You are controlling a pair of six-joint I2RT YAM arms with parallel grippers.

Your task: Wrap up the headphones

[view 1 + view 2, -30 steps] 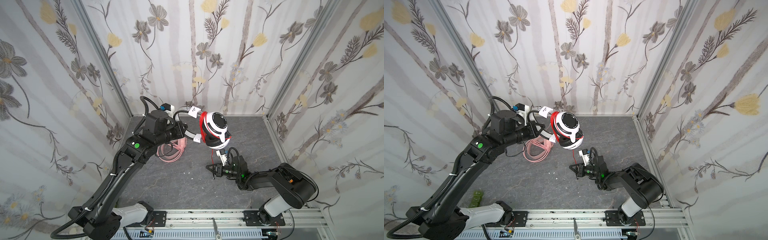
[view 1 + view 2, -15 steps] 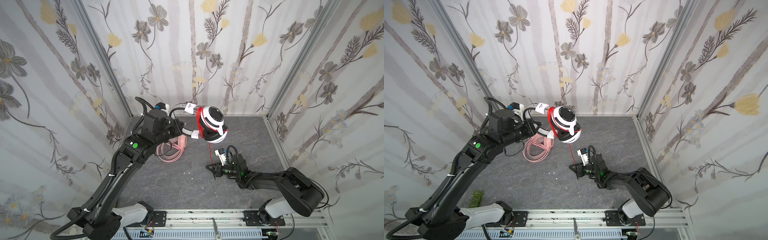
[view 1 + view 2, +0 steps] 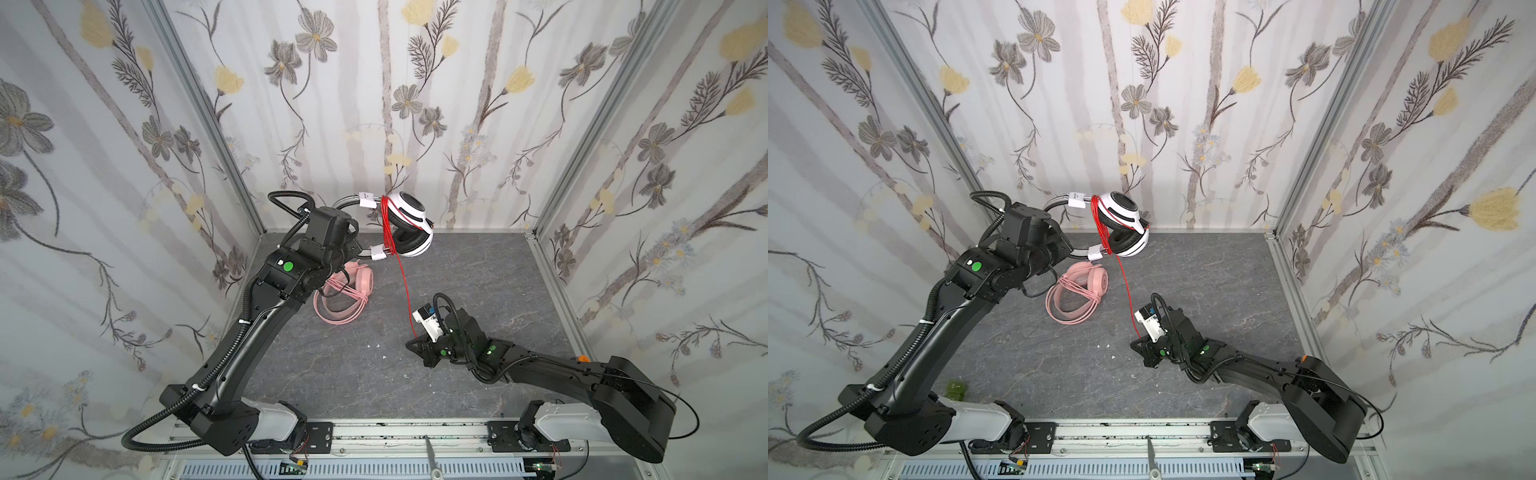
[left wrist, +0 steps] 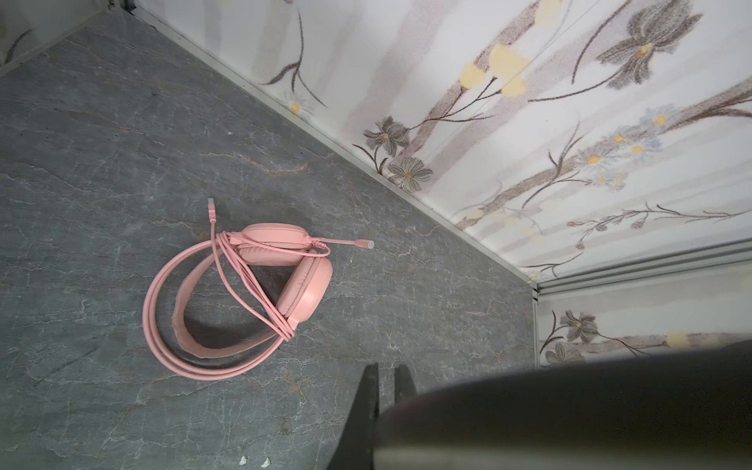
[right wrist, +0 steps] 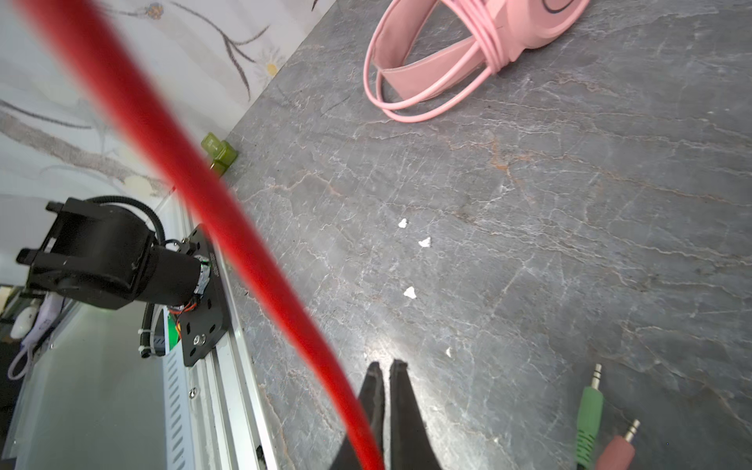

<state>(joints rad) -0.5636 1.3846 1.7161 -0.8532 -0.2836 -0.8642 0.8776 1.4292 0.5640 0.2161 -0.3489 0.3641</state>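
The white-and-black headphones (image 3: 409,216) (image 3: 1121,216) hang in the air near the back wall. My left gripper (image 3: 353,245) (image 4: 386,368) is shut on their headband, which fills the left wrist view as a dark blur. Several turns of the red cord (image 3: 401,274) (image 3: 1124,282) (image 5: 203,183) go round the band. The rest runs taut down to my right gripper (image 3: 415,345) (image 3: 1138,345) (image 5: 386,366), which is low over the table and shut on it. The cord's green and pink plugs (image 5: 588,411) lie past the jaws. The pink headphones (image 3: 353,286) (image 3: 1084,286) (image 4: 301,285) (image 5: 488,40) lie on the table, their cord wound round them.
A small green block (image 3: 956,388) (image 5: 219,152) sits by the left wall near the front. White crumbs (image 3: 374,345) dot the grey table (image 3: 478,282). Flowered walls close three sides. A metal rail (image 3: 395,432) runs along the front.
My left arm has moved the white-and-black headphones back toward the wall, drawing the red cord straighter. My right gripper stays low, shut on the cord.
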